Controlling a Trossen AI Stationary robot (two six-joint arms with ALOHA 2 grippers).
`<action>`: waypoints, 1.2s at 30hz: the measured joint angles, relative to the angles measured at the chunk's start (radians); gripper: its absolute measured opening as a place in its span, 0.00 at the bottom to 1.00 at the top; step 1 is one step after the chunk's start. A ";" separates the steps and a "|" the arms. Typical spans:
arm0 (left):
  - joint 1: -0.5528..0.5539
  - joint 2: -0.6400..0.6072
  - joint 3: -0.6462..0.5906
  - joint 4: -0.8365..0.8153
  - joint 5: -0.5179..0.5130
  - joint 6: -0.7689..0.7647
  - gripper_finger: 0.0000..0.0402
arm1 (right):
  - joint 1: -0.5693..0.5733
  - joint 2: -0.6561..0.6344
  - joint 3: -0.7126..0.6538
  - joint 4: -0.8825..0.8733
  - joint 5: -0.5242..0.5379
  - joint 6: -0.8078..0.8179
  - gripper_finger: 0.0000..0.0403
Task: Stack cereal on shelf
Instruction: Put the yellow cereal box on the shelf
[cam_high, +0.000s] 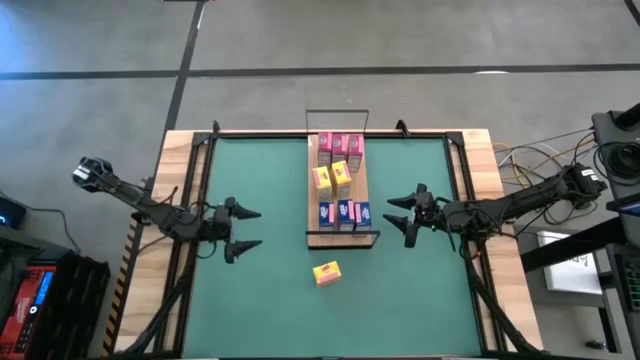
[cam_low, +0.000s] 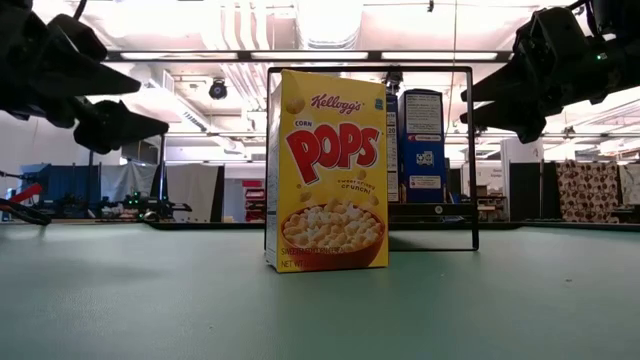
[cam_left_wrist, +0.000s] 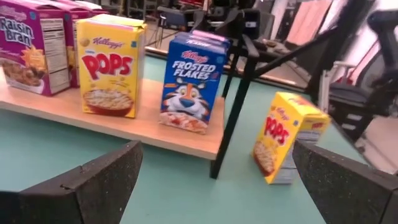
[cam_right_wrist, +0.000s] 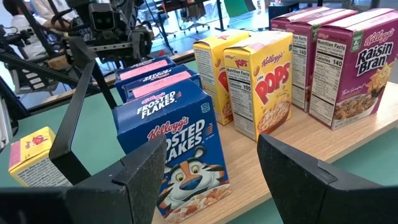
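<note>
The shelf (cam_high: 340, 238) is a light-wood board with black wire rails at its short ends, lying mid-table. On it stand pink cereal boxes (cam_high: 338, 146) at the far end, yellow ones (cam_high: 332, 177) in the middle and blue ones (cam_high: 344, 212) at the near end. One yellow Corn Pops box (cam_high: 327, 272) stands upright on its base on the green table, just beyond the shelf's near rail (cam_low: 326, 170) (cam_left_wrist: 286, 137) (cam_right_wrist: 34, 155). My left gripper (cam_high: 250, 228) (cam_left_wrist: 217, 180) hovers open left of the shelf. My right gripper (cam_high: 398, 215) (cam_right_wrist: 211, 168) hovers open to its right, facing the blue boxes (cam_right_wrist: 177, 143).
The near wire rail (cam_low: 470, 150) (cam_left_wrist: 239, 99) stands between the loose box and the blue boxes. Green table surface lies open on both sides of the shelf and toward the near edge. Wooden table borders (cam_high: 480, 150) and cables (cam_high: 540, 160) sit at the right.
</note>
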 joint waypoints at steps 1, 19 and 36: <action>-0.001 0.000 0.001 0.001 0.002 -0.011 0.99 | 0.000 0.000 0.000 0.000 0.000 0.000 0.60; 0.000 0.033 0.018 0.000 0.001 -0.051 0.99 | 0.000 0.000 0.000 0.000 0.000 0.000 0.60; 0.000 0.074 0.018 -0.001 0.000 -0.051 0.99 | 0.000 0.000 0.000 0.000 0.000 0.000 0.60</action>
